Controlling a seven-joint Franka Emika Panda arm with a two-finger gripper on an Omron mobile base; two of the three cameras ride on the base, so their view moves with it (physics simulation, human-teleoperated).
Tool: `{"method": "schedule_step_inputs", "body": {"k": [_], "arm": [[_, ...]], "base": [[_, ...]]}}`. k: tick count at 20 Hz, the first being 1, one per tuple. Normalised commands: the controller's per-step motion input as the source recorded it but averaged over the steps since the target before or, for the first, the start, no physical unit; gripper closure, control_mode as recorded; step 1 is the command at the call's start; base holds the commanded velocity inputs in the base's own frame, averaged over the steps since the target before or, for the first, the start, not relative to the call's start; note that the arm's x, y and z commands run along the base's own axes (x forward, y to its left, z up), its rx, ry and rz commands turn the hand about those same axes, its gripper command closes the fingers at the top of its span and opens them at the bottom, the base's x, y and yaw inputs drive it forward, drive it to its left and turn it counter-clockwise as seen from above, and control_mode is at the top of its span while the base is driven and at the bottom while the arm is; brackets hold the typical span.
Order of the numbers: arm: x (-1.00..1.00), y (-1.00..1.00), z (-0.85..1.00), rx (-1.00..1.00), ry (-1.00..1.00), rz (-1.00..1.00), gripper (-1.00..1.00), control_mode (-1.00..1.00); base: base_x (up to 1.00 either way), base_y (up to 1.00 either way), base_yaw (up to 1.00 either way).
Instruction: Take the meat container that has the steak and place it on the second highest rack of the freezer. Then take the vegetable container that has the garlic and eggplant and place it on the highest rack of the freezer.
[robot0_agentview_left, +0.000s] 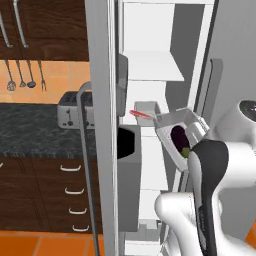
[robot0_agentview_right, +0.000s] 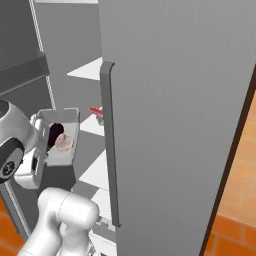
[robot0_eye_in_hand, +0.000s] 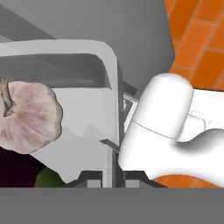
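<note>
While tipped in front of the open freezer (robot0_agentview_left: 150, 65), vegetable container (robot0_agentview_left: 172, 131) with eggplant (robot0_agentview_left: 178, 136) at 3 o'clock of steak (robot0_agentview_left: 140, 114) from the left, garlic (robot0_agentview_right: 63, 142) inside from the right, gripper (robot0_eye_in_hand: 111, 180) pinched on its wall up close.

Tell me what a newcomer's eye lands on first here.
First, the white vegetable container tilted up in front of the open freezer, with the dark eggplant and pinkish garlic inside. The end effector grips its wall. Behind it, the red steak lies in a container on a shelf.
</note>
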Motion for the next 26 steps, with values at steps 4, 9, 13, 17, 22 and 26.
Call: {"method": "schedule_step_inputs", "body": {"k": [4,9,13,17,22,26], "arm": [[0.17,0.3,1.0,-0.17,-0.22,-0.12,1.0,-1.0],[0.62,0.02,1.0,-0.02,-0.11,-0.1,1.0,-1.0],[0.86,0.05,0.73,0.05,-0.07,-0.09,1.0,-1.0],[0.86,0.08,0.35,0.05,-0.05,-0.03,1.0,-1.0],[1.0,0.01,-0.06,0.0,0.0,0.0,1.0,-1.0],[1.0,0.0,0.06,0.0,0.0,0.0,1.0,-1.0]], "base": [[0.0,0.0,0.0],[0.0,0.0,0.0],[0.0,0.0,0.0],[0.0,0.0,0.0],[0.0,0.0,0.0],[0.0,0.0,0.0]]}}
